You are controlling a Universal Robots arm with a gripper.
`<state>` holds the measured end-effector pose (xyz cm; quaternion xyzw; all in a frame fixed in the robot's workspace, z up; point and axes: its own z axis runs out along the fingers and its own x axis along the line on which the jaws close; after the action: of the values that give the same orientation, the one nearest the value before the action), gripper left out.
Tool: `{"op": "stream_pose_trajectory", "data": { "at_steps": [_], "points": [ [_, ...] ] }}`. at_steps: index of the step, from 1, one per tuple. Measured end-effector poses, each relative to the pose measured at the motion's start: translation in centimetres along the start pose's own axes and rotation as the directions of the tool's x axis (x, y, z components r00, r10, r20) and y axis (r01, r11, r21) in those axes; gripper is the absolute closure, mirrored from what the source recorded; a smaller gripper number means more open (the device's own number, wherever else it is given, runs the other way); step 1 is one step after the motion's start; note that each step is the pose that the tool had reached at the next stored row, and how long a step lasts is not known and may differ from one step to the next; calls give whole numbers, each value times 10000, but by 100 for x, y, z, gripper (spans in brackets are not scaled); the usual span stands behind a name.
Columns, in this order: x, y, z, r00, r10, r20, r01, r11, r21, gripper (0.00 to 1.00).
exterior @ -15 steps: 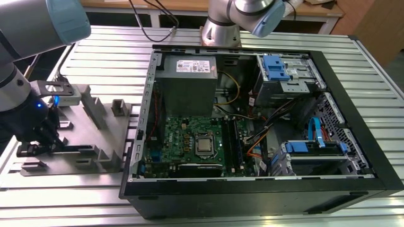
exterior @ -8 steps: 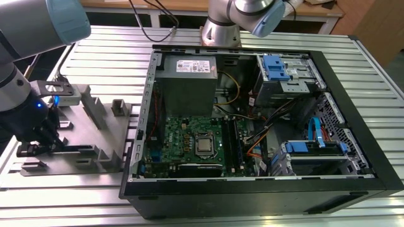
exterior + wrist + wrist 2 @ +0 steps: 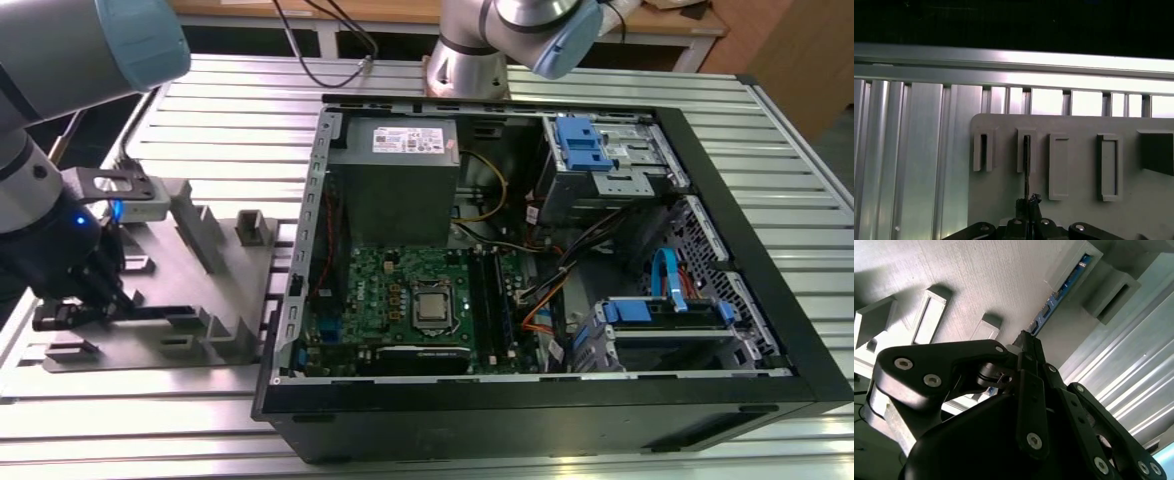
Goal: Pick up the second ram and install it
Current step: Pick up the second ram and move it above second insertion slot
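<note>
Your arm's black claw (image 3: 118,298) hangs low over the grey slotted fixture plate (image 3: 167,265) at the left of the exterior view, on the ribbed aluminium worktop (image 3: 240,100).

In the second wrist view, the second ram (image 3: 1061,287), a long, thin blue-green circuit-board strip, stands on edge in a raised grey bracket (image 3: 1074,262) of that plate. It runs from the upper right of the frame down to the claw's tips near the centre. The claw's two black fingers (image 3: 1030,390) come together around the near end of the strip and pinch it between them.

In the first wrist view, the same strip shows edge-on as a thin dark line. It reaches from a narrow upright slot in the plate, just right of centre, down to the claw at the bottom edge.

The open black computer case (image 3: 534,420) lies on its side beside the plate and takes up the centre and right of the exterior view. Inside it, the large green square motherboard (image 3: 387,300) sits at the lower left, with long black plastic slots (image 3: 487,290) along its right side. The grey power-supply box (image 3: 394,190) sits above the board. Metal drive cages with blue plastic handles (image 3: 594,150) occupy the upper right and lower right corners of the case. Loose yellow, orange and black cables (image 3: 497,195) run between the box and the cages.
</note>
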<state>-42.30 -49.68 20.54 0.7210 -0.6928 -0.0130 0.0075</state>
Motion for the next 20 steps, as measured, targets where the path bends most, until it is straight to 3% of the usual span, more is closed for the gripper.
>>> {"op": "stream_pose_trajectory", "data": {
  "at_steps": [8, 15, 20],
  "points": [
    [-2, 5, -175, 10000, 0, 5, 0, 10000, 1, 91],
    [-3, 10, -373, 10000, 0, 11, 0, 10000, 2, 91],
    [-6, 15, -561, 10000, -2, 11, 2, 10000, 2, 91]
  ]
}}
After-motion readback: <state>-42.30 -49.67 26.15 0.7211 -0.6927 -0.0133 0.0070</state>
